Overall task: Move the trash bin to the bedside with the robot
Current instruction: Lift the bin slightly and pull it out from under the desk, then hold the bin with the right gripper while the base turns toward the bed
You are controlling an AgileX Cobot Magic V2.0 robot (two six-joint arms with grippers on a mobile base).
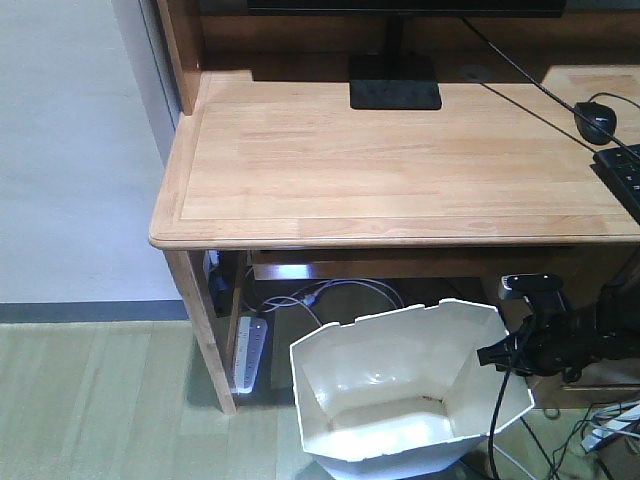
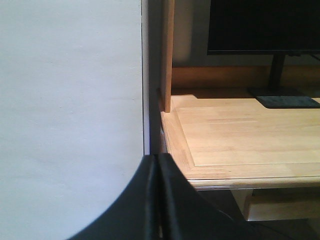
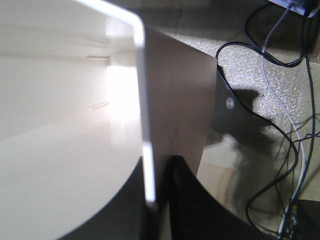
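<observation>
Now we note right gripper narrow, pinching trash bin right rim, one finger inside, one outside; left gripper closed tight, holding nothing, facing desk left front corner; bin held up off floor in front of desk.

No legible text, label, brand or number is recorded in any view; markings on the keyboard are too small to be read.

Light wooden desk against a pale grey wall; greenish plank floor, cables and power strip beneath
</observation>
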